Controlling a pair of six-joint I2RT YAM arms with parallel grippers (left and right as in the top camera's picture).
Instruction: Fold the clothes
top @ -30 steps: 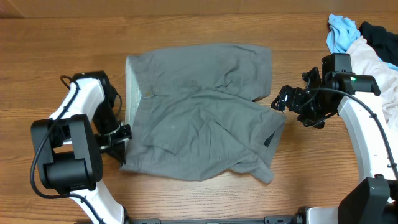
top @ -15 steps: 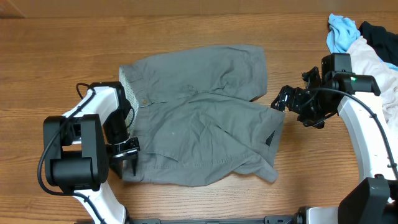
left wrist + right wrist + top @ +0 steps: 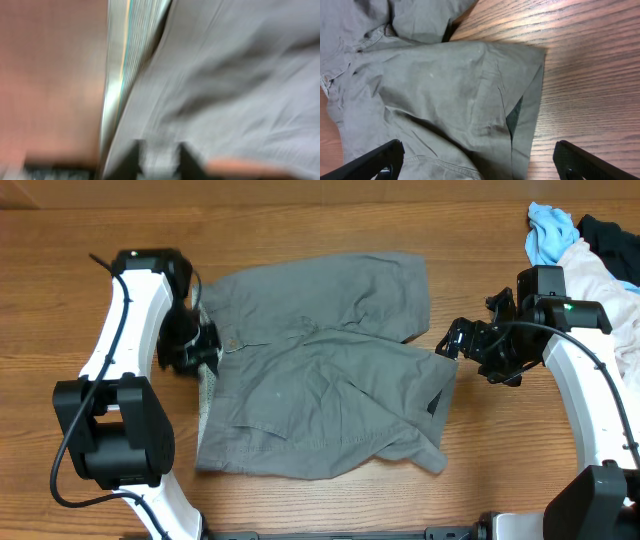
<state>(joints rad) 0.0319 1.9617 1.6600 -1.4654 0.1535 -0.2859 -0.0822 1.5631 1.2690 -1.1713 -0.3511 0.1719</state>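
Wood worktop (image 3: 320, 230), nothing else under the things.

Gray shorts (image 3: 320, 390) lie mid-worktop, roughly flat but rumpled. Waist is toward the left arm, legs toward the right arm. The far leg lies flat; the near leg overlaps it, with creases running across.

Left arm (image 3: 125, 310) reaches over the waist end. Right arm (image 3: 585, 390) comes in from the right edge.

Far right corner has a heap: whitish-pink garment (image 3: 600, 265), dark garment (image 3: 612, 232) and light-blue cloth (image 3: 548, 230), well apart from the shorts.

Left pincer (image 3: 195, 348) is moving through the air well above the waistband edge. The wrist view is motion-blurred, so I cannot tell whether it's spread or closed.

Right pincer (image 3: 447, 340) is just beside the far leg's hem, clear of the cloth. Its fingers (image 3: 375, 161) are spread wide with nothing between them but the view down onto the leg.

Pale waistband lining (image 3: 208, 385) is turned out along the left edge below the left pincer.

A small dark slit (image 3: 433, 405) shows near the near leg's hem.
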